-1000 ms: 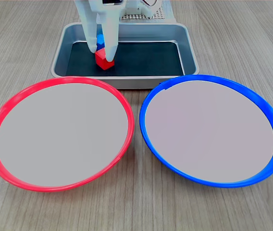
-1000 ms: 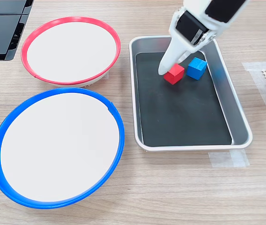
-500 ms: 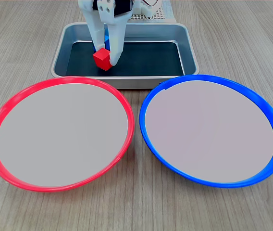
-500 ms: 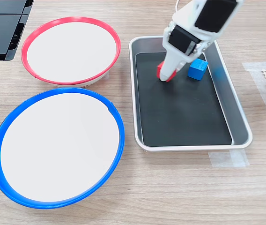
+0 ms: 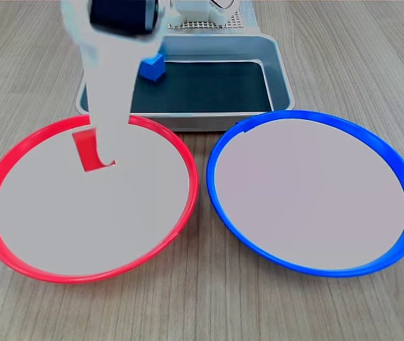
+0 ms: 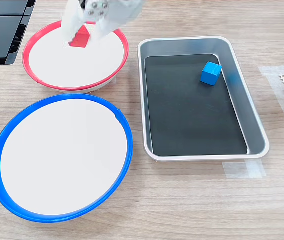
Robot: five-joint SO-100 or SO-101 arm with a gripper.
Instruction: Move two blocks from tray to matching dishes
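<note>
Fingers [image 5: 106, 106] of the white gripper [image 6: 84, 35] are clamped on the red block [image 6: 80, 38] – jaws closed to the block's width, one finger on each side, block partly hidden between them in both exterior views. In the first exterior view only a strip of red [image 5: 84, 148] shows beside the near finger.

Landmark: the red-rimmed dish [image 5: 3, 170].
- Gripper and red block are over the dish, inside its rim, on the side nearest the tray [image 5: 279, 71]. Can't tell from either view whether the block touches the dish's pale centre or hangs just above it.
- In the second exterior view the dish [image 6: 117, 62] has the block over its upper part, near the far rim.
- Blue-rimmed dish [image 5: 394, 163] sits just beside the red-rimmed one, rims close but apart; nothing on it. In the second exterior view it lies below the red-rimmed dish [image 6: 124, 150].
- Grey metal tray sits just beyond the red-rimmed dish in the first exterior view, to its right in the second exterior view [image 6: 252, 120].
- Blue block [image 6: 210, 73] is alone on the tray's dark floor, well apart from the red-rimmed dish, toward the tray's far right corner in the second exterior view; in the first exterior view it shows [image 5: 152, 67] just right of the gripper body.

All on a wood-grain table [image 6: 182, 200] – dark flat panels [image 6: 2, 30] lie left of the red-rimmed dish in the second exterior view
</note>
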